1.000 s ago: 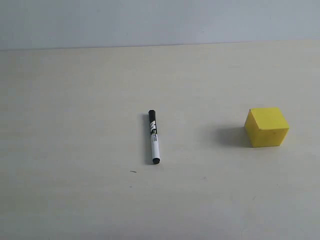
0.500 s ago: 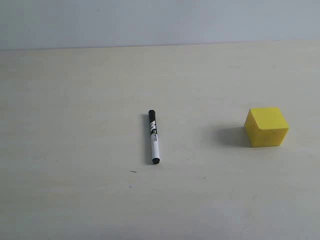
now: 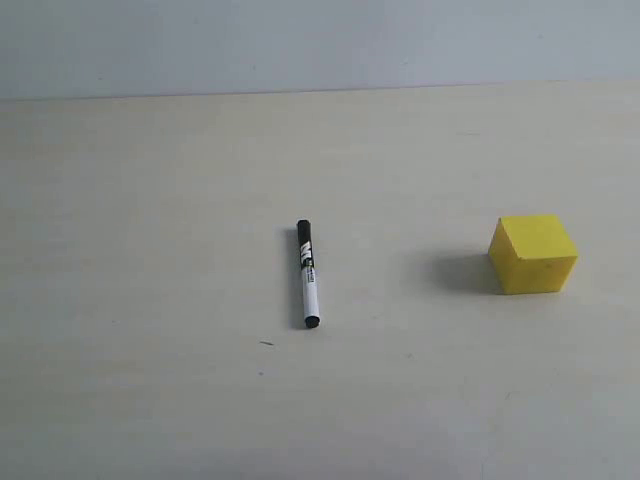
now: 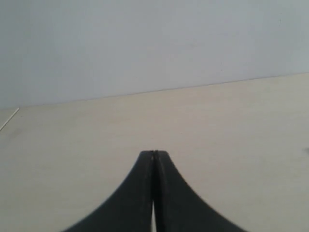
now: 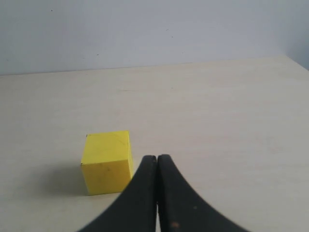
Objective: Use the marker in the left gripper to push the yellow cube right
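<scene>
The marker (image 3: 308,274), white barrel with black cap and black end, lies flat near the middle of the table (image 3: 150,250) in the exterior view, held by nothing. Well to its right stands the yellow cube (image 3: 533,254), apart from it. Neither arm shows in the exterior view. My left gripper (image 4: 154,153) is shut with nothing between its black fingers, over bare table; the marker does not appear in its wrist view. My right gripper (image 5: 157,157) is shut and empty too, with the yellow cube (image 5: 106,162) just beyond and beside its tips.
The pale table meets a plain grey-blue wall (image 3: 320,40) at the back. A table edge (image 4: 9,118) shows at one side of the left wrist view, and a corner edge (image 5: 298,63) in the right wrist view.
</scene>
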`<state>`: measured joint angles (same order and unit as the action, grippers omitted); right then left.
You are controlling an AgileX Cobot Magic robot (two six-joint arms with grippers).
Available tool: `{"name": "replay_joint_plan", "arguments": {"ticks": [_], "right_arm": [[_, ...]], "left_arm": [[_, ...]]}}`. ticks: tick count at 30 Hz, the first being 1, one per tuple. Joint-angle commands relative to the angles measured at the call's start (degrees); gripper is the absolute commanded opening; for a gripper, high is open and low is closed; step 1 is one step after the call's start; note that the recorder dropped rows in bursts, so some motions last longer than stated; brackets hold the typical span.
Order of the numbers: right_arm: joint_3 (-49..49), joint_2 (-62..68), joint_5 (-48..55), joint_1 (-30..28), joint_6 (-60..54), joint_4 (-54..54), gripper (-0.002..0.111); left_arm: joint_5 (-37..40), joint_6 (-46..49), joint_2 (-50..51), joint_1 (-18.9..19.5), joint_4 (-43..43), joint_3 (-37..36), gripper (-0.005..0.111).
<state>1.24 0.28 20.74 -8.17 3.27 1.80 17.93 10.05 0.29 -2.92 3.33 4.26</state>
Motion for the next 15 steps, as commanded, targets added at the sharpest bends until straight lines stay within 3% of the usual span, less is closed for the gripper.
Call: {"name": "replay_joint_plan", "arguments": {"ticks": [1,6,15], "right_arm": [[-0.22,-0.28,-0.24,-0.24,-0.13,0.05,0.000],[-0.22,-0.28,-0.24,-0.24,-0.13,0.05,0.000],[-0.22,-0.28,-0.24,-0.24,-0.13,0.05,0.000]], "left_arm": [[-0.09,-2.58,-0.29,0.13,-1.52,-2.36,0.000],[-0.09,-23.47,-0.29,0.13,-17.60,-4.26,0.000],[3.02,-25.07,-0.29,0.13,-17.89,-4.26,0.000]]}}
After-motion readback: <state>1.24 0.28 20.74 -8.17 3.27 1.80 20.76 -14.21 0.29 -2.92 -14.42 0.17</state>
